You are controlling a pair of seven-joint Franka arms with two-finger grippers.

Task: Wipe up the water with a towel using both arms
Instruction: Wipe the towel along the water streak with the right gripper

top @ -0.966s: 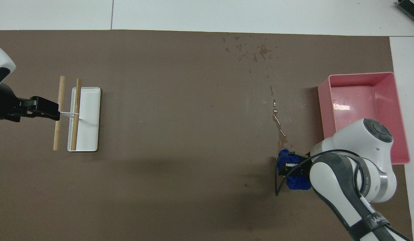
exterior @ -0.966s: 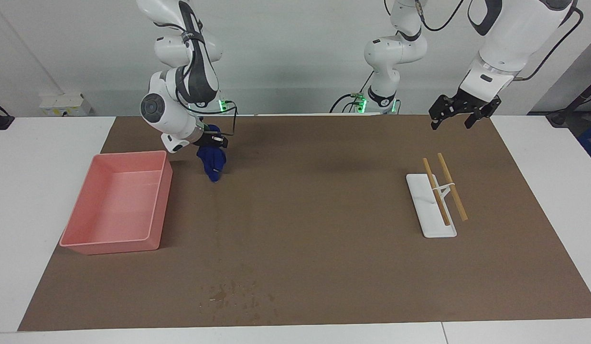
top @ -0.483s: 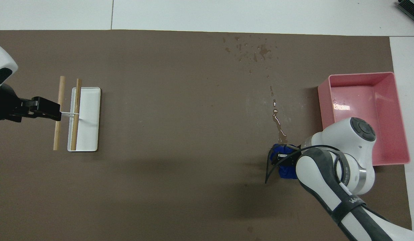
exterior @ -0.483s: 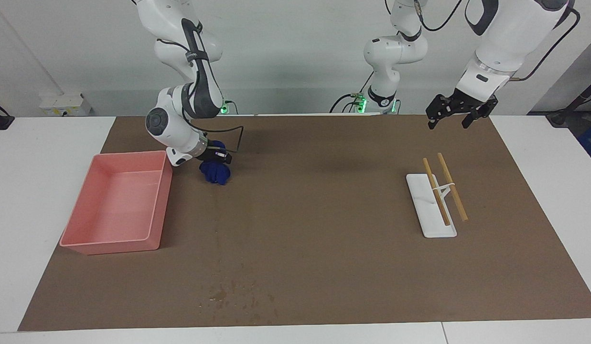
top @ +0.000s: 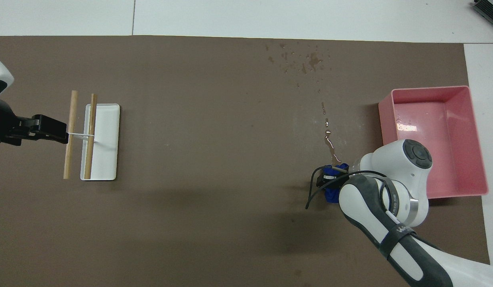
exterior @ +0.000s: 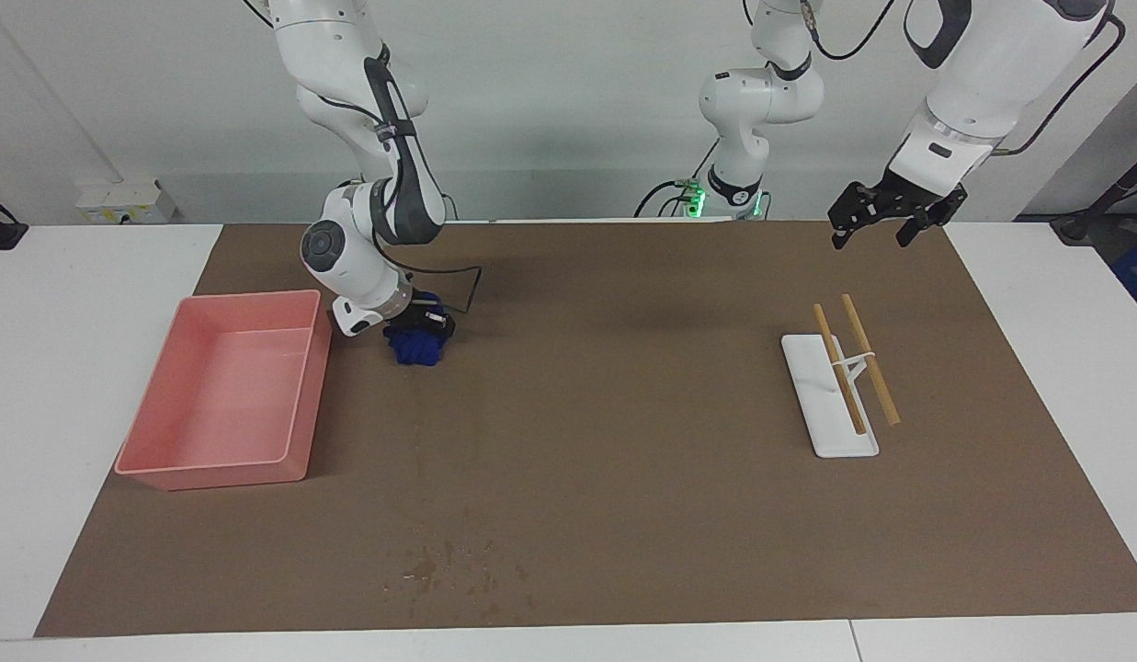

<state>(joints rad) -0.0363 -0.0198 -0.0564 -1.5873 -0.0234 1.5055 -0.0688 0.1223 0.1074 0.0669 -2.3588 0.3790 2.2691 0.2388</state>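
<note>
My right gripper is shut on the deep-blue towel and presses it bunched onto the brown mat beside the pink bin. In the overhead view the towel sits at the near end of a thin water trail, partly hidden under the gripper and the arm's wrist. Scattered water drops lie farther from the robots, also seen in the facing view. My left gripper hangs open and empty in the air over the mat near the left arm's end of the table.
The pink bin is empty. A white tray with two wooden rods on a small stand lies toward the left arm's end; in the overhead view the left gripper reaches only to the nearer rod.
My right gripper has lowered the hanging towel onto the mat and pushed it a little farther from the robots, toward the water trail. The left gripper has barely shifted.
</note>
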